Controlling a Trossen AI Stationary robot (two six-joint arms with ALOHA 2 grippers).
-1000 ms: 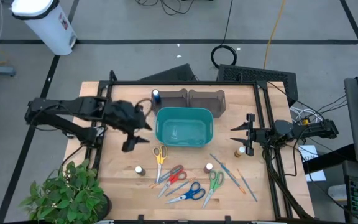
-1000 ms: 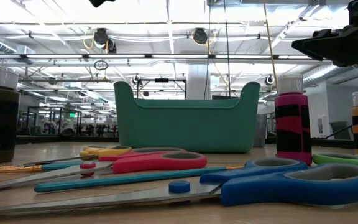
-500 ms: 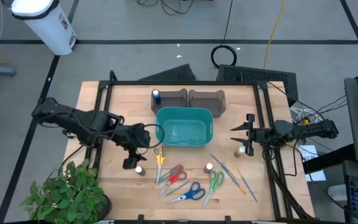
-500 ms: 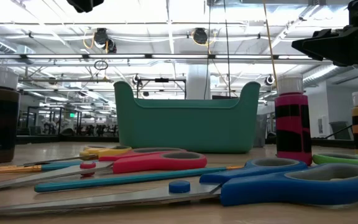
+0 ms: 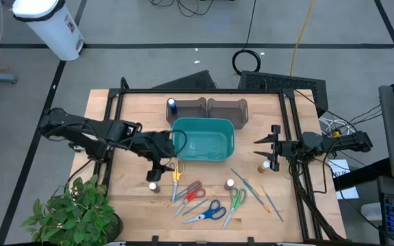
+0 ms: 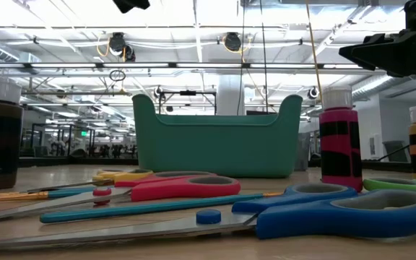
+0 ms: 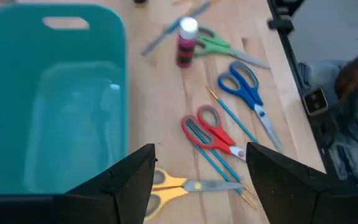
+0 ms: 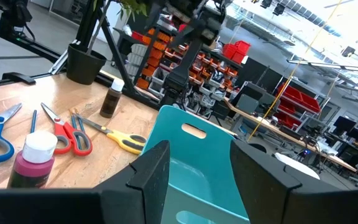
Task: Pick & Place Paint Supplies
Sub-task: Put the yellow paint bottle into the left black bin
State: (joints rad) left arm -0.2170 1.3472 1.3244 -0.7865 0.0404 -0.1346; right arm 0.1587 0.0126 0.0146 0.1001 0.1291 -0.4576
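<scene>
Your left gripper (image 5: 157,168), fingers spread and empty, hovers high above the table, near the brown paint bottle (image 5: 153,186) beside the teal bin (image 5: 202,139); you're approaching; next, move to the dark-blue bottle by the bin's back left corner; right gripper (image 5: 267,149) waits spread at the table's right edge.

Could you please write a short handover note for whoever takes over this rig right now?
Left gripper: open and empty, above the table's front left, near the brown bottle and the yellow scissors.
Right gripper: open and empty, waiting at the right edge beside the amber bottle.
Supplies: dark-blue bottle behind the teal bin; magenta white-capped bottle and the brushes lie among the scissors in front.
Done: nothing; the bin looks empty.
Left: all four bottles and the brushes, probably into the bin; leave the scissors.
</scene>
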